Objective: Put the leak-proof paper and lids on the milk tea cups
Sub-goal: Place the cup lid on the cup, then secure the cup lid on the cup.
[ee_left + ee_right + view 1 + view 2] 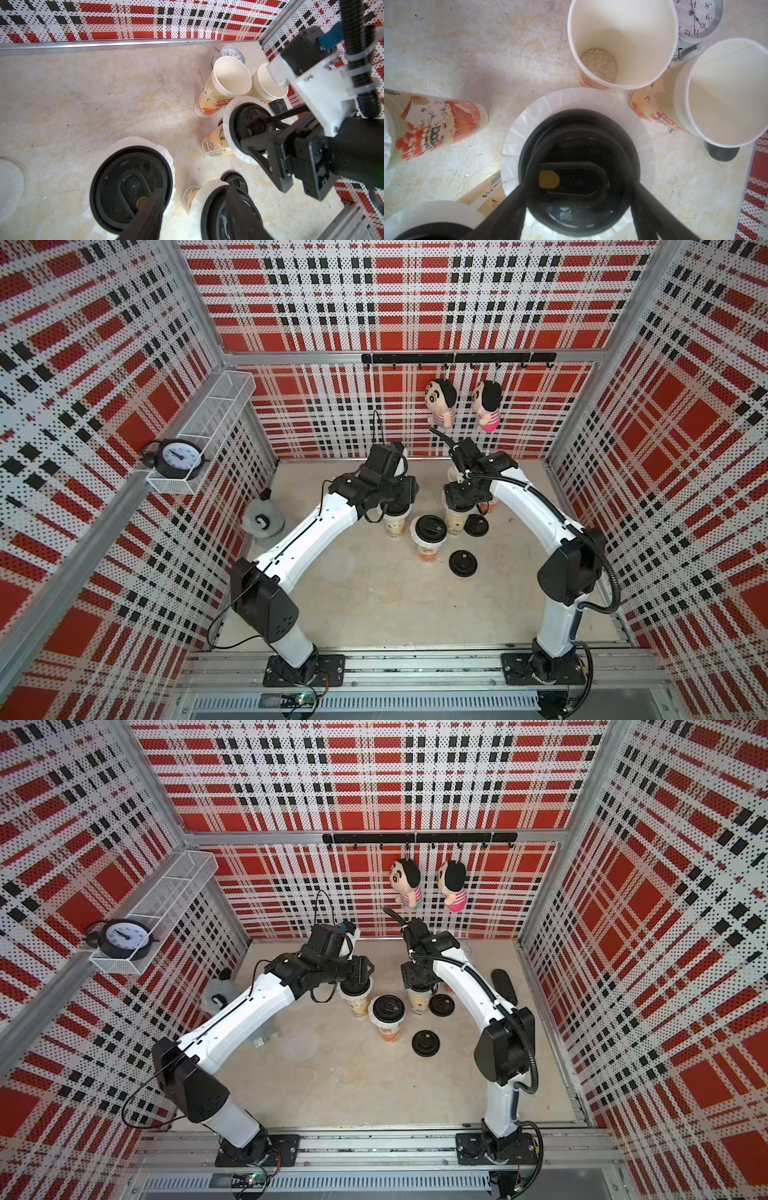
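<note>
Three milk tea cups stand in a cluster, each with leak-proof paper (571, 99) ruffled under a black lid. My right gripper (577, 207) is open, its fingers (510, 209) close on either side of the lid (577, 153) of one cup (455, 526). My left gripper (193, 212) is open above the gap between the two other lidded cups (131, 187) (226, 209), with nothing between its fingers. Two uncovered cups (623, 39) (726, 91) stand behind. Spare paper (8, 185) lies flat on the table.
Two loose black lids (476, 524) (462, 563) lie on the table right of the cups. A small white clock (695, 18) stands behind the open cups. A plush toy (264, 522) sits by the left wall. Plush dolls (440, 402) hang on the back wall.
</note>
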Robot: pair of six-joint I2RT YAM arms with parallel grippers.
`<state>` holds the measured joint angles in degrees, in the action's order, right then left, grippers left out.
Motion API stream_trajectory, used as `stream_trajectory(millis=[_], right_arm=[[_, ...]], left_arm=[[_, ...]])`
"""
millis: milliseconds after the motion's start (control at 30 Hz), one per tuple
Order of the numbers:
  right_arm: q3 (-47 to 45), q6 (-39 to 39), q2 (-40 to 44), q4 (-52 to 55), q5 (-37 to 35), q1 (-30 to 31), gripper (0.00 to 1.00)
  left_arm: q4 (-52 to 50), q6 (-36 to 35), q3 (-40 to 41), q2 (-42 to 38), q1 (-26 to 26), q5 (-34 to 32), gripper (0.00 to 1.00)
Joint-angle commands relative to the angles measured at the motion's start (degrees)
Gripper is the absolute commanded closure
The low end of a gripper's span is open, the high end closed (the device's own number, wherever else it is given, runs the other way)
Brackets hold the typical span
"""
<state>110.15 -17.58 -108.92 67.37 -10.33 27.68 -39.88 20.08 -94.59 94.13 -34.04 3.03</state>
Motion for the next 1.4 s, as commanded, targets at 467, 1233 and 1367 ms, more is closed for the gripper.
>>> stream_trajectory(millis=[467, 1233, 1367], right_arm=[[-0.37, -0.87, 0.77, -0.49, -0.23, 0.44, 0.15], [-19.53, -9.12, 28.16, -12.82, 8.8, -15.51, 0.12], [-26.85, -8.69, 32.23, -14.9, 13.63, -20.4, 0.12]], left_arm=[[0.59, -1.17, -0.05, -1.76, 0.56, 0.82, 0.48], [-17.52, -13.49, -39.2, 27.37, -7.0, -3.21, 0.42], [-17.56, -16.73, -40.59, 30.31, -8.87, -3.02, 0.36]])
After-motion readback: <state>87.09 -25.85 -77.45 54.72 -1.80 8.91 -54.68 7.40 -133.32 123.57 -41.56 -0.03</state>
